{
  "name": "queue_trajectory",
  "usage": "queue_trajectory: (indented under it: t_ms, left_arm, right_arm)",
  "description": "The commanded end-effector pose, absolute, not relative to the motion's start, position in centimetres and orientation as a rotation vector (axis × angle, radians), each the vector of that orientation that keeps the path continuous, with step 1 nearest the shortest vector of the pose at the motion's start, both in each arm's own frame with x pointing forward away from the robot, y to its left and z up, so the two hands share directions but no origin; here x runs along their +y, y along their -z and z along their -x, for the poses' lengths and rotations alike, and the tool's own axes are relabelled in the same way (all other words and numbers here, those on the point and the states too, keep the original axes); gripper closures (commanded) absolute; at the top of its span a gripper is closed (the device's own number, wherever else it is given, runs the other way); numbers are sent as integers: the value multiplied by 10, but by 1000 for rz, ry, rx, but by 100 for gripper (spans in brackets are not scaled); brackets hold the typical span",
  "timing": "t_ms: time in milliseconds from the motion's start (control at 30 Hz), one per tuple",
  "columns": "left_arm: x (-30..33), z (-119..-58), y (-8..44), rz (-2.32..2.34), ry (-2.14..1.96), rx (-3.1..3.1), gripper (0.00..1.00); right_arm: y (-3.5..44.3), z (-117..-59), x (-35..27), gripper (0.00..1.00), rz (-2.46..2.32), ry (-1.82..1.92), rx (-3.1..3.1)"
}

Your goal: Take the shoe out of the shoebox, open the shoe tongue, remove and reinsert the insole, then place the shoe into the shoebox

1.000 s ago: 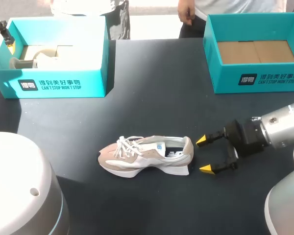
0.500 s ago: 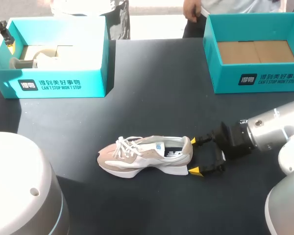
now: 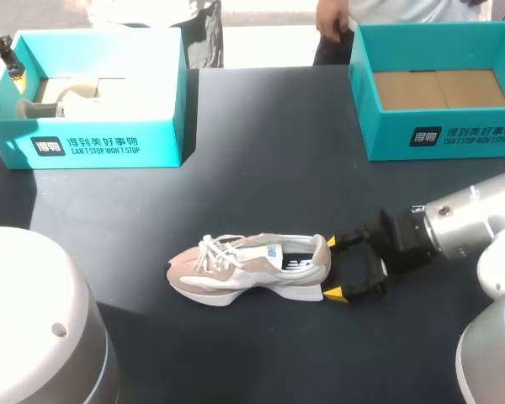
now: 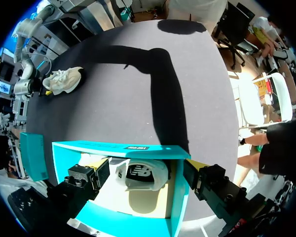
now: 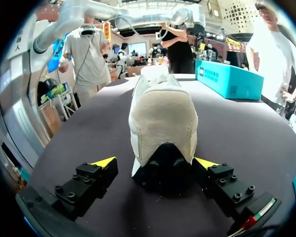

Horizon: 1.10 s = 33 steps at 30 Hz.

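Observation:
A beige and white sneaker [image 3: 252, 268] lies on its sole in the middle of the dark table, toe to the left. My right gripper [image 3: 333, 268] is open at its heel, one yellow tip on each side. In the right wrist view the heel [image 5: 163, 118] sits between the fingers of that gripper [image 5: 156, 163]. My left gripper [image 4: 145, 170] hangs open over the left teal shoebox [image 4: 113, 148], above a second shoe [image 4: 138, 175] inside it. In the head view this gripper [image 3: 17, 71] shows at the box's far left corner.
The left shoebox [image 3: 93, 143] stands at the back left with the second shoe [image 3: 76, 103] in it. A second teal shoebox [image 3: 438, 135] stands at the back right, showing only its cardboard floor. Dark tabletop lies between the boxes and the sneaker.
My right gripper has moved left to the sneaker, so its open fingers now straddle the heel. The sneaker and my left arm have not moved.

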<state>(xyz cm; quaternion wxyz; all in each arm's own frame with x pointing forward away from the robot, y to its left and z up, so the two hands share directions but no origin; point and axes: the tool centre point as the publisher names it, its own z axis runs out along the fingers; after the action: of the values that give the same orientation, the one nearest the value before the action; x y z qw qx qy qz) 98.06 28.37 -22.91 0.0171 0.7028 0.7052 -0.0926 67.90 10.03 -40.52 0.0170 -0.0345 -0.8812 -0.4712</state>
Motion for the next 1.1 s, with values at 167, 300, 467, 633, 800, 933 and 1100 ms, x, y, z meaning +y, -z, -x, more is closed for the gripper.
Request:
queue_trajectory:
  t_ms: [167,300,467,633,800,933,1100]
  left_arm:
    - [284,-980,229,-2186,284,2192,0]
    - [284,-980,229,-2186,284,2192,0]
    - [284,-980,229,-2186,284,2192,0]
    - [284,-980,229,-2186,284,2192,0]
    - [284,-980,229,-2186,284,2192,0]
    - [284,-980,229,-2186,284,2192,0]
    - [284,-980,229,-2186,284,2192,0]
  right_arm:
    - [407,-684,100,0,148,1448,-2770]
    - [407,-688,101,0,160,1449,-2781]
    - [412,-692,114,0,168,1463,-2773]
    - [415,-694,127,0,187,1479,-2772]
    - [418,-694,137,0,203,1485,-2780]
    - [423,-691,144,0,200,1495,-2762]
    - [430,-688,154,0,207,1525,-2743]
